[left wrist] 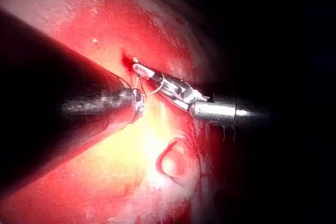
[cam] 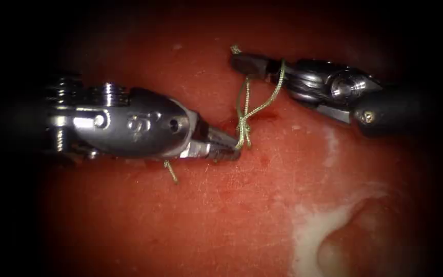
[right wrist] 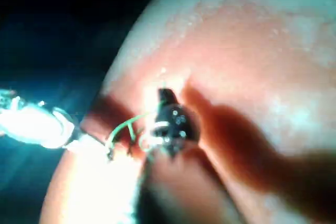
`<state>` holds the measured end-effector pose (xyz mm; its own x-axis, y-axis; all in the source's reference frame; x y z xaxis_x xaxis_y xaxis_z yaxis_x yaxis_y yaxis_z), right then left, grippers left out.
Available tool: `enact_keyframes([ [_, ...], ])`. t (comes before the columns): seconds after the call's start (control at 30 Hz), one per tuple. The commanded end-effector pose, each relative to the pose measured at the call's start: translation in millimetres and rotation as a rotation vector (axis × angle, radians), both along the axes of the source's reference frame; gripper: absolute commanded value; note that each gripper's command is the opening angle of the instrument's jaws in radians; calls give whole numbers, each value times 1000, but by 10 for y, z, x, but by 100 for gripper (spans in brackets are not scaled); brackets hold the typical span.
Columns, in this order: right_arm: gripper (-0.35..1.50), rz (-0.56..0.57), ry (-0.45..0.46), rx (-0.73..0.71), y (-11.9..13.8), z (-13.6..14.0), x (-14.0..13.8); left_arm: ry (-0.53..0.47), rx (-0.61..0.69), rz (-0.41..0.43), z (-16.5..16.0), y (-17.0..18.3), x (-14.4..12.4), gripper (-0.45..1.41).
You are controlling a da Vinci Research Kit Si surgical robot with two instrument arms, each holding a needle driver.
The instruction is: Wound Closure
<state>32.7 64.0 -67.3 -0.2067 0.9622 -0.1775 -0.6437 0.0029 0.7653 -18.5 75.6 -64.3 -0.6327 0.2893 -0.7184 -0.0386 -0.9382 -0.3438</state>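
red, wet tissue [cam: 221, 215] spreads under both tools, with a pale fatty patch [cam: 314, 231] toward the lower right of the endoscope view. at the small cut [cam: 232, 123] sits a knot of greenish thread [cam: 243, 131]. the left tool [cam: 226, 149] lies low on the cut's left side, its jaws closed with their tips at the knot, gripping the thread there. the right tool [cam: 244, 64] hangs above and right of the cut, jaws closed on a thread end, and a loop runs around it down to the knot. a short cut end of thread [cam: 171, 172] lies under the left tool.
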Motion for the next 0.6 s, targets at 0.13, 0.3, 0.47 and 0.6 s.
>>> enact_keyframes([
  [0.13,-35,-21,12,-60,-5,-17,-2,9,29,-27,4,13,17,-35],
  [0.3,-35,-73,-2,-174,-31,-50,2,33,34,-80,18,72,58,-35],
  [0.47,-35,-118,-6,-220,-57,-59,-5,66,33,-136,55,162,91,-35],
  [0.6,-35,-121,-6,-230,-66,-57,-18,85,35,-141,72,200,98,-35],
])
